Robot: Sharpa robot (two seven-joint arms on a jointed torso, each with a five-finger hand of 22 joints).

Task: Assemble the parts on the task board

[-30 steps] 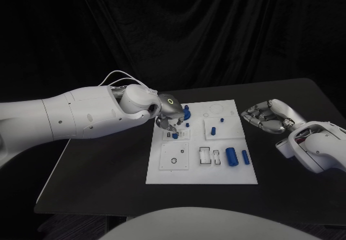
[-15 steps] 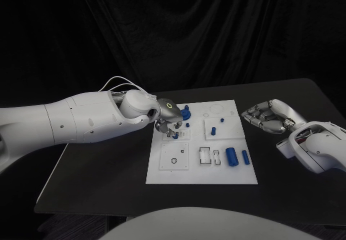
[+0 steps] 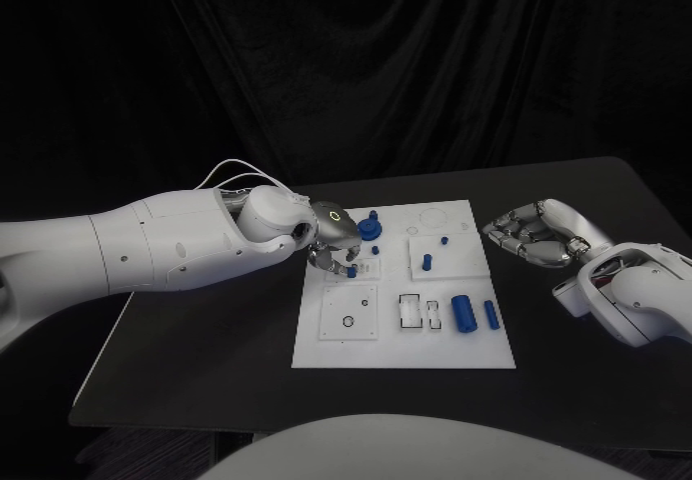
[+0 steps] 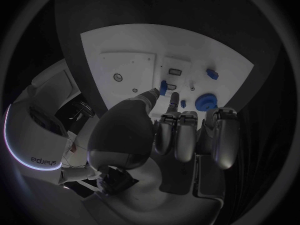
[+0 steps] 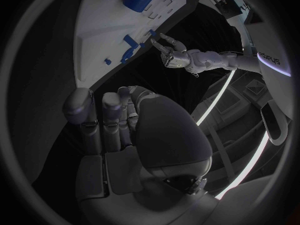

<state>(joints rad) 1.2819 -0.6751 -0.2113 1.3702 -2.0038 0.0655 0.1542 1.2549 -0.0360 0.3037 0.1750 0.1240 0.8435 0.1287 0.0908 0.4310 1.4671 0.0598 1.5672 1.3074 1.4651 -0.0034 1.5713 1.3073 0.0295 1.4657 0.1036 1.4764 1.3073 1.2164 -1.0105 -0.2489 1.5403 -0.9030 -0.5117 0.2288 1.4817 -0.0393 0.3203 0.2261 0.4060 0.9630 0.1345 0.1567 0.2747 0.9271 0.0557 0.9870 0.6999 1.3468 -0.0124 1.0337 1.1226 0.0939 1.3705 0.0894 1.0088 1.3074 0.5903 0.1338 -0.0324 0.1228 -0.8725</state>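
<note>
The task is looking only partly done. On the task board (image 3: 404, 350), several blue parts are lying loose: a large cylinder (image 3: 463, 312) and a slimmer one (image 3: 490, 314) near the board's right edge, long axes running toward its far edge, and a small peg (image 3: 427, 263) standing upright. A round part (image 3: 371, 227) is sitting near the far left corner. The left hand (image 3: 335, 245) has its fingers at a small blue part (image 4: 162, 88) over the board's left half, seemingly upright. The right hand (image 3: 531, 232) is held partly open and empty above the bench (image 3: 202, 340), right of the board.
</note>
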